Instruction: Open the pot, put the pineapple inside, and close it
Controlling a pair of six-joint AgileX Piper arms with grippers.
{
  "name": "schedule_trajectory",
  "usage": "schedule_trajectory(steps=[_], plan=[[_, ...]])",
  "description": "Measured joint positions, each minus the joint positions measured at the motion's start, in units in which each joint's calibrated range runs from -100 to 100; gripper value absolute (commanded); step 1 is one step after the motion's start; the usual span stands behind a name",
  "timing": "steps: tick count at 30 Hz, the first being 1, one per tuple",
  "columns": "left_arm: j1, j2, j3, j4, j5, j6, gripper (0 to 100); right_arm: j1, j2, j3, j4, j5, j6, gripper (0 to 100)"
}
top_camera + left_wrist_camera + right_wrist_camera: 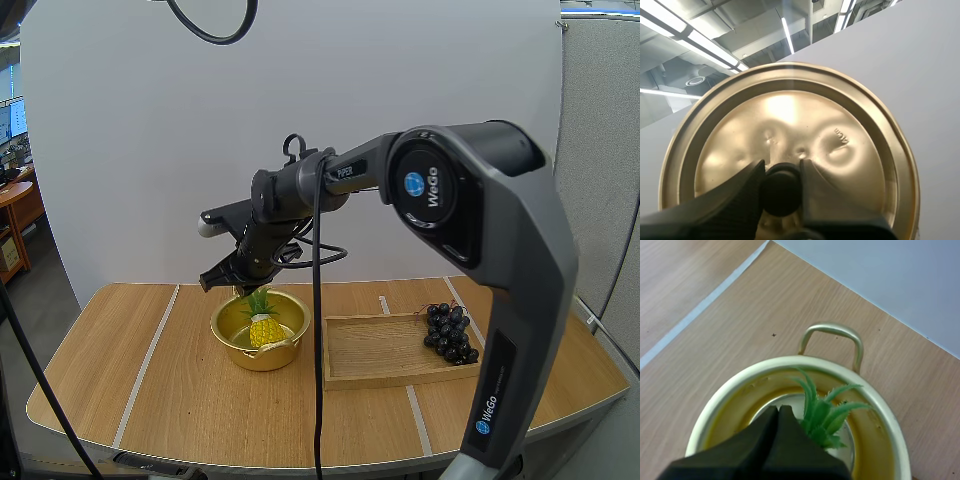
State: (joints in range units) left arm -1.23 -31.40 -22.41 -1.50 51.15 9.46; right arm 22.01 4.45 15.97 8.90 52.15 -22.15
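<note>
One gold metal pot point(262, 358) holds one yellow pineapple point(265, 330) beneath our closed right end effector point(779, 411). Our left end effector point(781, 167) clamps one gold lid point(790, 115).

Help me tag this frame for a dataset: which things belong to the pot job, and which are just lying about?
Job: pot; pineapple, in the pot; lid, pinched by the left gripper; right gripper, shut above the pot.
Lying about: grapes; wooden tray.

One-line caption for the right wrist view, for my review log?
Right gripper, shut on nothing, hovers over the open gold pot with the pineapple inside.
</note>
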Motion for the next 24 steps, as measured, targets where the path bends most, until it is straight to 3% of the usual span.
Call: schedule_trajectory(steps=[24], plan=[[0.0,0.0,0.0,0.0,0.0,0.0,0,-2.42,5.97,-0.66,-2.03,-1.28,0.18,0]])
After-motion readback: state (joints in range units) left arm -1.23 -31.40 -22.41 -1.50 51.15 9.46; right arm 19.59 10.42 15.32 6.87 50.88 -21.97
